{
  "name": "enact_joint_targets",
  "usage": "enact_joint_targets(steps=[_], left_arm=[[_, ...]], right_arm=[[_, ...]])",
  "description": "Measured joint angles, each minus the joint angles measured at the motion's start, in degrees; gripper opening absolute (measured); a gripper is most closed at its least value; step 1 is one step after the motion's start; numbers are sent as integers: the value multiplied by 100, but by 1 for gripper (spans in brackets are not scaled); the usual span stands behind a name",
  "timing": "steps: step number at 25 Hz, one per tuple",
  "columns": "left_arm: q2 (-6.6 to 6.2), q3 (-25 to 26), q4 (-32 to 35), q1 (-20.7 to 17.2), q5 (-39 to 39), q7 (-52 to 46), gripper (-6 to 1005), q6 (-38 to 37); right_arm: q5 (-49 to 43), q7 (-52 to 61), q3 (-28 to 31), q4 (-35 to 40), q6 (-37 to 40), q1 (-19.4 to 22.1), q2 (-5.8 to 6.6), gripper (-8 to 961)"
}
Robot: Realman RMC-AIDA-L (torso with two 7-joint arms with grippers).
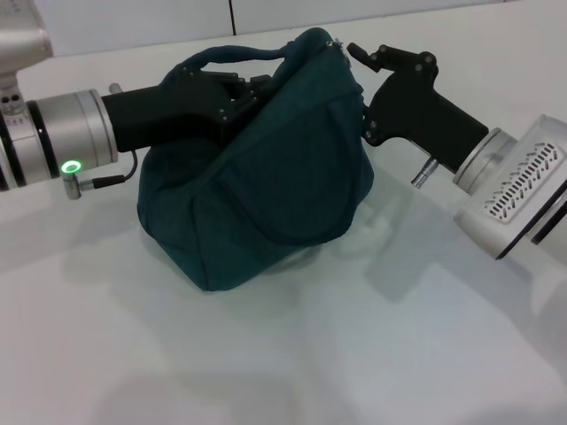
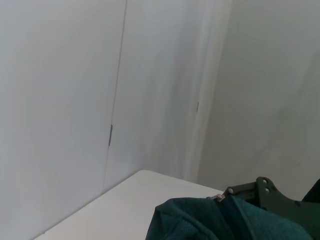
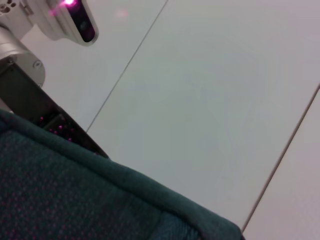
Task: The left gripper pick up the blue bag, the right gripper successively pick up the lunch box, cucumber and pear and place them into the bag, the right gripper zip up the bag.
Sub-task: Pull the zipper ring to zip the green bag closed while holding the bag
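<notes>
On table [image 1: 292, 354]: blue bag [image 1: 275, 177] between left hand [image 1: 237, 93], right hand [image 1: 372, 71].

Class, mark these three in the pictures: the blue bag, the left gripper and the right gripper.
blue bag [image 1: 266, 186], head view, front fabric panel.
left gripper [image 1: 232, 91], head view, claw at the bag's handle.
right gripper [image 1: 365, 60], head view, claw by the bag's top end.
</notes>
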State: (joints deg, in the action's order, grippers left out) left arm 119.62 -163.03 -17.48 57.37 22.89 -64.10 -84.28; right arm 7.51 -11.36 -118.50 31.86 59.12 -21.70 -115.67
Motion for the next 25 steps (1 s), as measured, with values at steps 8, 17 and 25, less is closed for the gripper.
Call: enact_joint_targets(steps=[8,17,25], left_arm=[[-4,0,0,-14,5,12,51,0],[-9,0,0,-68,18,96,46,-1],[-14,0,0,-129,75,101,42,-7]], right_arm=[[20,8,12,30,-5,-1,-36,212],[188,11,30,74,0,26,-28,15],[310,3,108,52,59,163,-24,16]])
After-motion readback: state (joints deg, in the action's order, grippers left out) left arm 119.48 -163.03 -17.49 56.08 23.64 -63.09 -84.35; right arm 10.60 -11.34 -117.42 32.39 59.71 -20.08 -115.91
